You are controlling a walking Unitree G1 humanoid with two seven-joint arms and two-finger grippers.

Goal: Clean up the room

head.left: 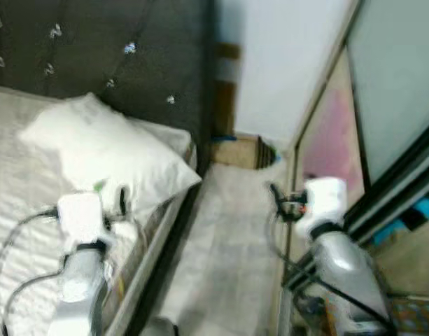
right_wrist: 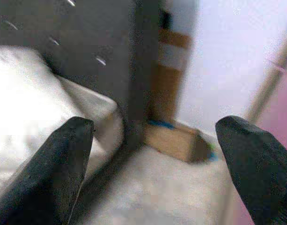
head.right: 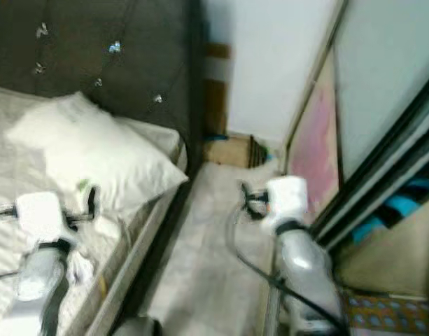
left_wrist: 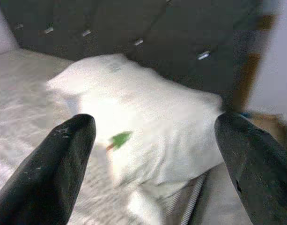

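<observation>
With both tools spread and holding nothing, the left tool should ease toward twelve o'clock onto the small green scrap lying on the white pillow, pinching only the scrap, while the right tool waits over the floor.

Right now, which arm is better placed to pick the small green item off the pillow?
Probably the left: the left gripper is just short of the pillow, open toward the green item. The right gripper is above the floor.

White pillow; dark tufted headboard; green scrap.
</observation>
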